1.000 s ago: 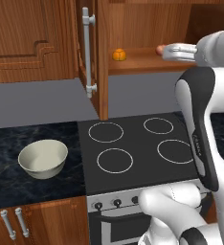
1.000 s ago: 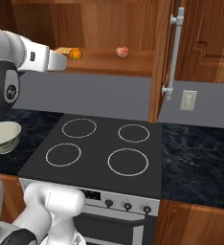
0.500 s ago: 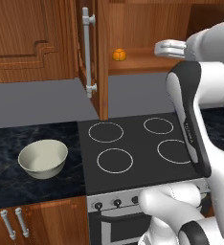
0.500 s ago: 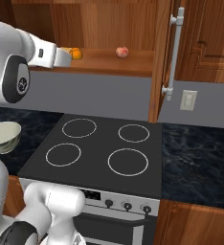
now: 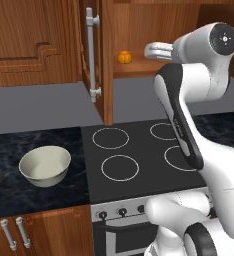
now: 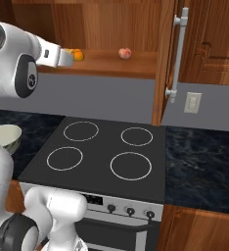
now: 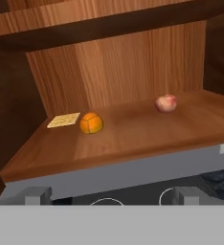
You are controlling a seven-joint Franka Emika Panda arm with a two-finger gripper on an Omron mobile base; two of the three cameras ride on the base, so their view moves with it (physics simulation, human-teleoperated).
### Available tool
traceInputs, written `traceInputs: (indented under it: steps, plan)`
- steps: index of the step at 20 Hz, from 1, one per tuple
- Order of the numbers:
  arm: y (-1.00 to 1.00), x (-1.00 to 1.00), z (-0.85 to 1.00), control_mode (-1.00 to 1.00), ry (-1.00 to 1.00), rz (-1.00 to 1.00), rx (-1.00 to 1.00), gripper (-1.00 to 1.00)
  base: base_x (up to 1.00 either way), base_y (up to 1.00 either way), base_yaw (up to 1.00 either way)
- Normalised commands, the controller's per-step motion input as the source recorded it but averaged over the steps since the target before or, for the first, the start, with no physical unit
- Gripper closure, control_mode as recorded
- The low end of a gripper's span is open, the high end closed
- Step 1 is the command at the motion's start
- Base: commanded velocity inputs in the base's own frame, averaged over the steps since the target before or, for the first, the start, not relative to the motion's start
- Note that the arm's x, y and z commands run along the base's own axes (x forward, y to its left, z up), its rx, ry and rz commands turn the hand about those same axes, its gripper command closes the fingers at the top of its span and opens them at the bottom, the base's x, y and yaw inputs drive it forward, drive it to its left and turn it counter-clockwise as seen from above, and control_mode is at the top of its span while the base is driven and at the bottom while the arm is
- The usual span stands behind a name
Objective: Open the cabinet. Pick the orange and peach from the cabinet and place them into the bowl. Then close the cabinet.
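The cabinet [image 5: 108, 60] stands open, its doors swung out with long silver handles [image 6: 176, 55]. On its shelf [image 7: 133, 136] lie the orange [image 7: 91, 123] at the left and the peach [image 7: 166, 103] further right. My gripper [image 5: 150, 50] is open and empty, level with the shelf's front edge, a short way right of the orange [image 5: 124, 57]. In the right base view my gripper [image 6: 69, 58] partly covers the orange [image 6: 78, 54]; the peach [image 6: 125, 53] lies apart. Its fingertips [image 7: 35, 195] rise wide apart below the shelf. The cream bowl [image 5: 45, 166] sits on the dark counter left of the stove.
A black four-ring stove [image 5: 139, 155] lies under the cabinet. A flat yellowish pad [image 7: 63, 120] rests on the shelf just left of the orange. A wall socket [image 6: 192, 103] sits right of the stove. Low cabinet handles [image 5: 14, 232] show under the counter.
The arm has swung round and raised its elbow; the hand has shifted leftward along the shelf front, nearer the orange. The jaws stay open, and the fruit and bowl have not moved.
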Motion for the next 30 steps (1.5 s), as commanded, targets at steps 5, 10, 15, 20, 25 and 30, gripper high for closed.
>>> traceInputs:
  steps: [5, 10, 15, 20, 25, 30]
  plan:
    - [0.1, 0.67, -0.17, -1.0, 0.0, 0.0, 0.01, -1.0, 0.0, 0.0, 0.0]
    - [0.0, 0.75, -0.03, -1.0, 0.01, 0.0, 0.01, -1.0, 0.0, 0.0, 0.0]
    - [0.01, 0.52, 0.0, -1.0, 0.03, 0.0, 0.0, -1.0, 0.0, 0.0, 0.0]
    - [0.22, 0.26, -0.05, -1.0, 0.03, 0.03, 0.0, -1.0, 0.0, 0.0, 0.0]
    - [0.19, 0.2, -0.06, -1.0, 0.01, 0.03, 0.0, -1.0, 0.0, 0.0, 0.0]
    - [0.0, 0.0, 0.0, -1.0, 0.0, 0.0, 0.0, -1.0, 0.0, 0.0, 0.0]
